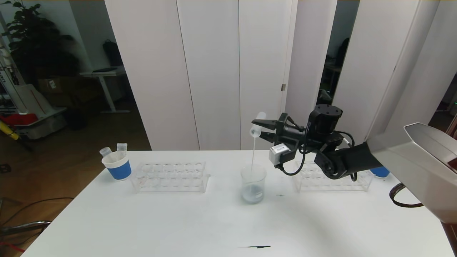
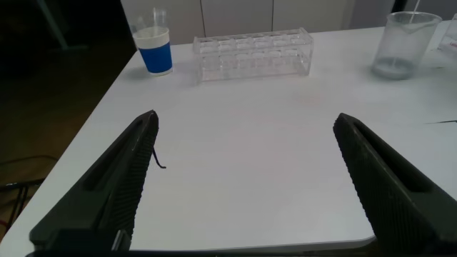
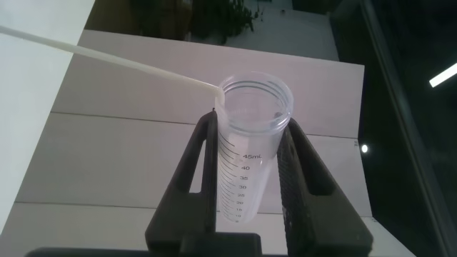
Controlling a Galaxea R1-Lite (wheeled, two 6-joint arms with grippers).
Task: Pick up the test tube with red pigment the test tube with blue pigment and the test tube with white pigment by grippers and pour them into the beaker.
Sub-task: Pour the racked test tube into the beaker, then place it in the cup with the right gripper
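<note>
One thin white stream falls from the test tube with white pigment (image 1: 257, 124), clamped tilted mouth-down in the right gripper (image 1: 263, 129) directly above the beaker (image 1: 253, 183); the left gripper (image 2: 246, 185) hovers wide open, empty.

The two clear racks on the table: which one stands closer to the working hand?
The rack on the robot's right, directly below the right hand. The other rack stands left of the beaker.

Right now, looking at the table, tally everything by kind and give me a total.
Clear tube racks: 2
Blue-banded paper cups: 2
Beaker: 1
Test tubes: 3, two standing in the left cup, one being poured by the right end effector
Total: 8
</note>
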